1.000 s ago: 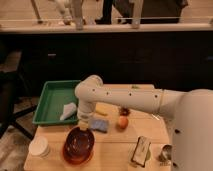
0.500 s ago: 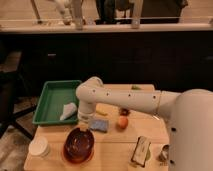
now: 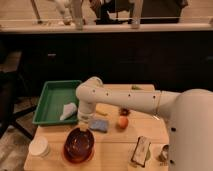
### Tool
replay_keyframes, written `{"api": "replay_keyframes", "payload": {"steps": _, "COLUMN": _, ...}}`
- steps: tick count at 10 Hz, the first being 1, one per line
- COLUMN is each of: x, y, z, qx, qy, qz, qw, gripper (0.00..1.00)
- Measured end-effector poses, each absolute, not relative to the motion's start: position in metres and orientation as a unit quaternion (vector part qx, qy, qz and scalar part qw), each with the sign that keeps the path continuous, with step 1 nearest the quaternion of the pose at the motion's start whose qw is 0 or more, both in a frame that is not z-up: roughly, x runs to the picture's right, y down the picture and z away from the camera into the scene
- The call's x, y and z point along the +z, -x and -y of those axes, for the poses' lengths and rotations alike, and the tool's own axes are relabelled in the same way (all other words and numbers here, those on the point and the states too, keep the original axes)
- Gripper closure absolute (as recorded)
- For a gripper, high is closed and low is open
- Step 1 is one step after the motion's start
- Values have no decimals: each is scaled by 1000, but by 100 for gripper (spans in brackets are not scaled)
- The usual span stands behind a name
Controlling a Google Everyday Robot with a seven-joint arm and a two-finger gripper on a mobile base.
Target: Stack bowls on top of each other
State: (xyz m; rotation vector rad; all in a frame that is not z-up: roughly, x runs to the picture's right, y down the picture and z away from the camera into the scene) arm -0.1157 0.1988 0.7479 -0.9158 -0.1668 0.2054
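Near the table's front left, the dark maroon bowl (image 3: 79, 141) with a glossy inside is tilted up at my gripper, which is just letting it go into the orange bowl (image 3: 74, 158). Only the orange rim shows around its lower edge. My gripper (image 3: 83, 126) hangs straight down from the white arm, at the far rim of the maroon bowl. I cannot tell whether it still touches the rim.
A green tray (image 3: 52, 97) holding a crumpled white thing (image 3: 68, 111) lies at the back left. A white cup stack (image 3: 39, 146) stands left of the bowls. To the right are a blue sponge (image 3: 98, 124), an orange fruit (image 3: 122, 122), a snack bag (image 3: 141, 150) and a metal cup (image 3: 164, 153).
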Motion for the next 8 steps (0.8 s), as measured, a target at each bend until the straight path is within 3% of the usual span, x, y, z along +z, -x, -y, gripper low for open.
{"api": "replay_keyframes", "payload": {"steps": 2, "x": 748, "y": 116, "z": -199, "qx": 99, "qy": 441, "qz": 80, "qw": 889, "gripper": 25}}
{"api": "replay_keyframes", "payload": {"steps": 3, "x": 748, "y": 116, "z": -199, "qx": 99, "qy": 441, "qz": 80, "qw": 889, "gripper": 20}}
{"api": "replay_keyframes", "payload": {"steps": 8, "x": 748, "y": 115, "z": -199, "qx": 100, "qy": 441, "qz": 80, "qw": 888, "gripper": 20}}
